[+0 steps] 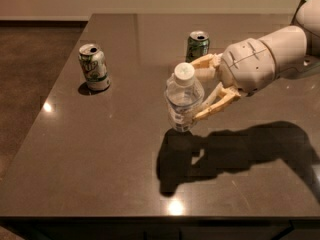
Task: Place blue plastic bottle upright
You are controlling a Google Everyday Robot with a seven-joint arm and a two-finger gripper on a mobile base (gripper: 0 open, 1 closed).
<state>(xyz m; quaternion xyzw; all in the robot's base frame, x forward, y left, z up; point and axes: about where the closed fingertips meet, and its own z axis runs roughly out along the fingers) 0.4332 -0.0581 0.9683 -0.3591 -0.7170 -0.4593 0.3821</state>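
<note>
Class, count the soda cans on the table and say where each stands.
2. One soda can stands at the left of the table; the other at the back, behind the gripper holding the blue plastic bottle mid-table. None seems hidden.

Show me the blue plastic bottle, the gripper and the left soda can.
blue plastic bottle (181, 104), camera view, on its body.
gripper (196, 90), camera view, midway between fingertips clasping the bottle.
left soda can (94, 66), camera view, its side.
</note>
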